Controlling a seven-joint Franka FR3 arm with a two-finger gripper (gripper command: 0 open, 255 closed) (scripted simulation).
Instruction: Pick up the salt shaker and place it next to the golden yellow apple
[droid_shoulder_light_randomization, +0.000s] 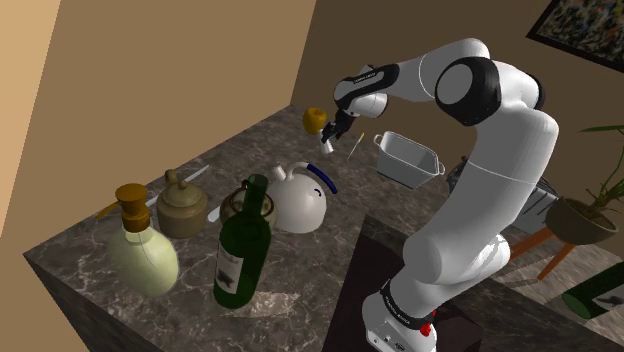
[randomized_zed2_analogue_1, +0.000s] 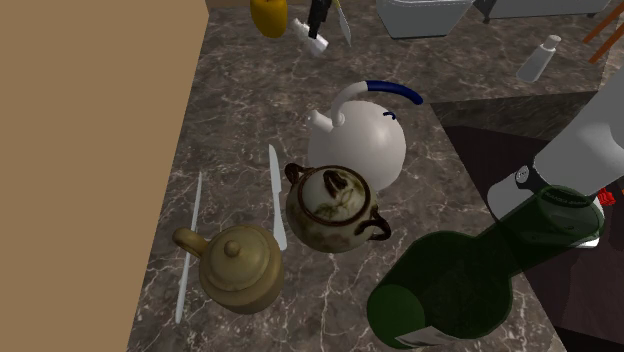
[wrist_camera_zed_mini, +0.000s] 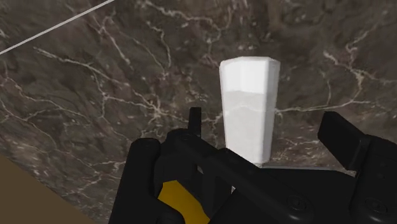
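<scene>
While my claw (wrist_camera_zed_mini: 266, 121) stands wide, the white salt shaker (wrist_camera_zed_mini: 248, 105) sits between its fingers with the dark marble worktop (wrist_camera_zed_mini: 95, 95) showing in the gap on either side, so I am not gripping it. Seen from the shoulder view, the shaker leans just beside the golden yellow apple (droid_shoulder_light_randomization: 314, 120), near the far wall. Though the green wine bottle (droid_shoulder_light_randomization: 243, 250) wears a pale label (droid_shoulder_light_randomization: 230, 272), I cannot read its writing.
</scene>
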